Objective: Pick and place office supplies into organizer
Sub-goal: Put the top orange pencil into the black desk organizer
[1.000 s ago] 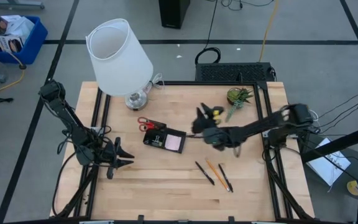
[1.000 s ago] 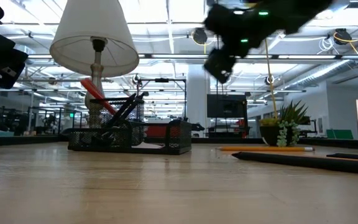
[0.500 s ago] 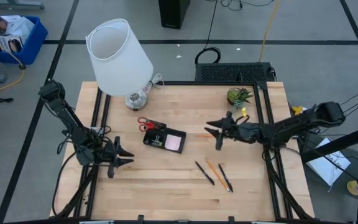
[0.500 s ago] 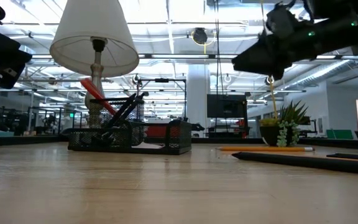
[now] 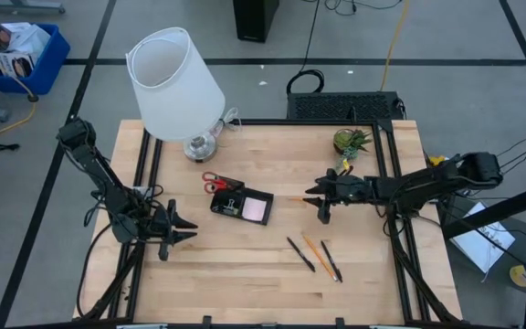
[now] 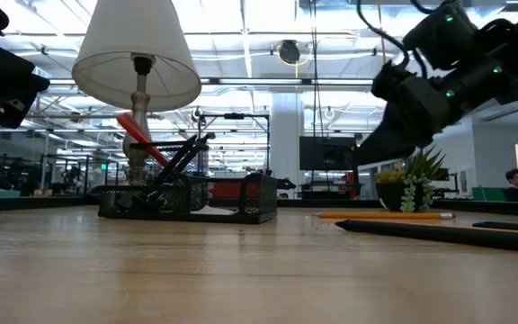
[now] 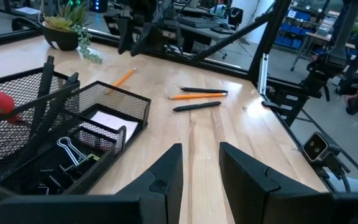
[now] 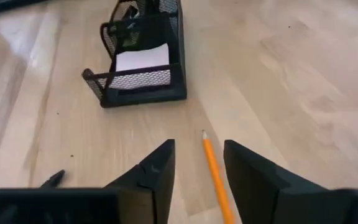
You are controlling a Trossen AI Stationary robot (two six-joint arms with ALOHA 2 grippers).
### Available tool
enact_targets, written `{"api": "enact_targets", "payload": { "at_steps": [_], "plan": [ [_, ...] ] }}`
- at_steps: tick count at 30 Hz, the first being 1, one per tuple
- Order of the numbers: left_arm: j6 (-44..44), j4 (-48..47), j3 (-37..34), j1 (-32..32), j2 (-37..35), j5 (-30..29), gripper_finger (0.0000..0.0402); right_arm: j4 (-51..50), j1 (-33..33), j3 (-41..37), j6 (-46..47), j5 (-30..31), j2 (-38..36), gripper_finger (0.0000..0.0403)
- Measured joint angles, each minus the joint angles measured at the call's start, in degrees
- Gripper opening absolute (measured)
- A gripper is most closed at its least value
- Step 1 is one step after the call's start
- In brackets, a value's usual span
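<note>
The right gripper (image 5: 320, 205) hangs over the table to the right of the organizer (image 5: 241, 203), its fingers (image 8: 157, 168) parted with nothing between them; an orange pencil (image 8: 215, 171) lies on the wood just beneath the gap, pointing toward the organizer. The left gripper (image 5: 183, 230) waits well above the table to the organizer's lower left, its fingers (image 7: 166, 174) a narrow way apart and holding nothing.

The organizer is a black mesh tray sitting on the table (image 5: 245, 274). Red-handled scissors (image 5: 212, 182) and dark pens stand in its taller section, binder clips (image 7: 70, 150) lie on its floor, and a pale sticky-note pad (image 5: 256, 209) fills the lower compartment. Below and to the right of the organizer, well apart from it, two black pens (image 5: 300, 253) and another orange pencil (image 5: 313, 249) lie loose on the wood.

The table is light butcher-block wood on a black frame. A white lamp (image 5: 173, 84) stands beyond the organizer toward the far left, and a small potted plant (image 5: 351, 142) toward the far right corner. The floor is grey with dark lines; a blue bin (image 5: 21, 53) sits off at the far left. The low view shows a bright, open workshop with ceiling lights, and a person (image 6: 514, 180) far off at the right edge. No writing is legible.
</note>
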Motion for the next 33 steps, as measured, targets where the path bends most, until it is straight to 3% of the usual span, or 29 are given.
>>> {"api": "enact_targets", "payload": {
  "at_steps": [12,33],
  "plan": [
    [0.37,0.02,0.00,0.00,0.01,-0.04,0.0108,-3.19,-1.30,7.31,-5.64,-1.73,13.03,0.0197],
    [-0.11,-0.32,0.00,0.00,0.01,0.07,0.0108,2.68,-7.41,11.18,-8.98,-7.18,27.53,0.0162]
  ]
}}
